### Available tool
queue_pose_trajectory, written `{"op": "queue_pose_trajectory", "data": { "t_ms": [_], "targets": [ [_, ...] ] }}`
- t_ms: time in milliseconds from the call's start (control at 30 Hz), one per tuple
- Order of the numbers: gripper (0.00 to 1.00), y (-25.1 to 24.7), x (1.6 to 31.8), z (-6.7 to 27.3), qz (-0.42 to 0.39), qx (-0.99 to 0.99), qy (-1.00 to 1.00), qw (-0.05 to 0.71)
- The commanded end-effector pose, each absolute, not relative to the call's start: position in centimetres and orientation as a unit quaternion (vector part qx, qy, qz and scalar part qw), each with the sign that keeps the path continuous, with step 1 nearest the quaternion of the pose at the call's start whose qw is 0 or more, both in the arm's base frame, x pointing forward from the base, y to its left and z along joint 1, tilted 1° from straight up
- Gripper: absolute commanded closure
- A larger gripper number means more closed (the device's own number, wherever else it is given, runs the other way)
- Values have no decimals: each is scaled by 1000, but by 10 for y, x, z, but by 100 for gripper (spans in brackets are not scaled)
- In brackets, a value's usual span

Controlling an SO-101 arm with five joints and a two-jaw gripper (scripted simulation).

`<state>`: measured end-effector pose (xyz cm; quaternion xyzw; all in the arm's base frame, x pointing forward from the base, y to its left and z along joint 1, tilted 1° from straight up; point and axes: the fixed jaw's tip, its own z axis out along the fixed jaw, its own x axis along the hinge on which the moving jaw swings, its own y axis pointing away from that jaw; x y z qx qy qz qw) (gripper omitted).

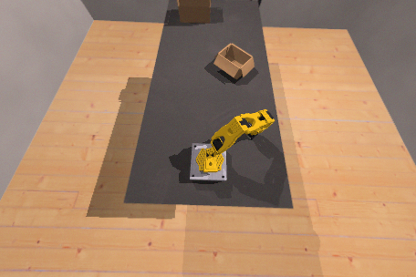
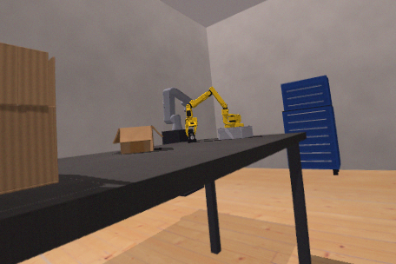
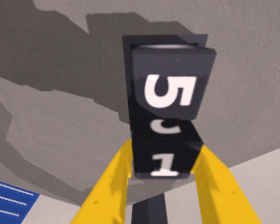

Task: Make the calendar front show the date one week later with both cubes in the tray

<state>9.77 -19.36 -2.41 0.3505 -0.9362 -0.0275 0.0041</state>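
Note:
My gripper (image 3: pixel 166 156) (image 2: pixel 191 134) is shut on a black cube (image 3: pixel 184 161), one finger at each side, at the lower middle of the wrist view. That cube shows a white 1 on the face toward the camera's bottom and part of a curved white digit on the face above it. The other dark cube (image 3: pixel 206 75) is beyond it, with a large white 5 lying sideways. Behind that cube shows a dark edge (image 3: pixel 127 50), seemingly the calendar's tray. The month's name is not visible. Whether either cube sits flat cannot be told. The top view hides the calendar under the arm.
An open cardboard box (image 1: pixel 234 72) (image 2: pixel 136 134) stands farther along the black table (image 1: pixel 192 84) (image 2: pixel 182 162). A taller carton (image 1: pixel 195 8) (image 2: pixel 28 141) stands at its far end. A grey robot arm (image 2: pixel 168 106) shows behind, and a blue cabinet (image 2: pixel 310 136) stands off the table.

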Motion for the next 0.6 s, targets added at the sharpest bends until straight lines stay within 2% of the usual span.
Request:
{"op": "queue_pose_trajectory", "data": {
  "t_ms": [0,567],
  "targets": [
    [100,-198,101,-17,-12,347,-938,2],
    [100,-195,100,1,-12,347,-938,2]
  ]
}}
